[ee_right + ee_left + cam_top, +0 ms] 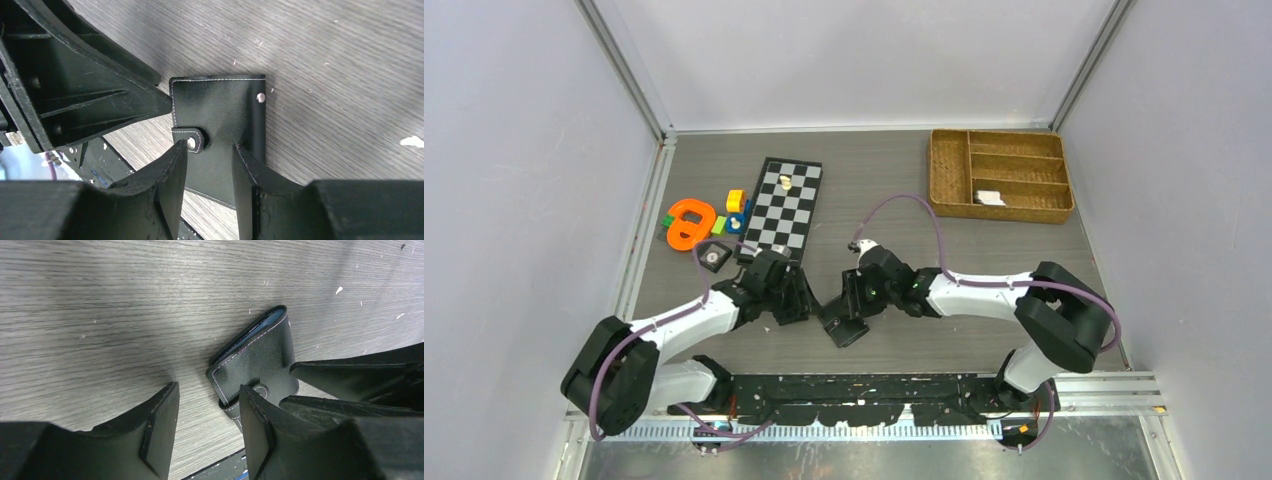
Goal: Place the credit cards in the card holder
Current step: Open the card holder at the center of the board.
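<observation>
Both arms (694, 322) low, flanking card holder (844, 328)

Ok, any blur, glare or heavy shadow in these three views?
Top view: sharp, evenly lit, but the wallet blends into the dark arms. Left wrist: broad shadow on the table, end effector fingers soft. Right wrist: wallet crisp, snap glinting.
</observation>
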You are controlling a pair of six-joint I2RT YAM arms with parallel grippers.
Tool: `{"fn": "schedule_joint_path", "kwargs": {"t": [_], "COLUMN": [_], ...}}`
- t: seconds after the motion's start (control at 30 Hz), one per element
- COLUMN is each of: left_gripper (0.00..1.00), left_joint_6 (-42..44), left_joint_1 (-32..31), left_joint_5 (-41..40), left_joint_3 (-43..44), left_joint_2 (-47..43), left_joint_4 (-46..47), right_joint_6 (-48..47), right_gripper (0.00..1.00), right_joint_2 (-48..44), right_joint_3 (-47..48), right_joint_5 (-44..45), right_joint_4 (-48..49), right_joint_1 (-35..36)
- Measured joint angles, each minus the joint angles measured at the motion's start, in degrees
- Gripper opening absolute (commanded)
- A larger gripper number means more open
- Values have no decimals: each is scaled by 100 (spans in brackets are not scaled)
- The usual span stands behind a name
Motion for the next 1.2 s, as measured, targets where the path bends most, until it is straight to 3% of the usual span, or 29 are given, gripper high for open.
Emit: {"fn": "schedule_joint_path", "kwargs": {"t": [0.27, 0.5, 0.7, 0.83, 0.97, 1.2], "left_gripper": [38, 17, 0, 0, 0, 0], "left_joint_6": [-269, -481, -610, -664, -728, -815], "left_joint_1": [-76, -181, -234, -304, -407, -514], "left_joint_5": [125, 131, 55, -31, -203, -409], "left_joint_3": [-85, -197, -273, -289, -321, -356], "left_joint_2": [306, 505, 566, 566, 518, 452], "left_joint_4": [481, 870, 1110, 1196, 1241, 1255], "right_joint_6": [127, 310, 404, 525, 708, 815], "right_gripper": [35, 31, 22, 16, 2, 1], "right_joint_2": [376, 654, 772, 852, 903, 892], "right_joint_3": [-11, -11, -24, -46, -120, -144], "right_joint_5": [-772, -1067, -1128, -1119, -1075, -850], "right_joint_4": [389, 688, 852, 1040, 1270, 1327], "right_joint_1": [-114, -142, -157, -175, -175, -68]}}
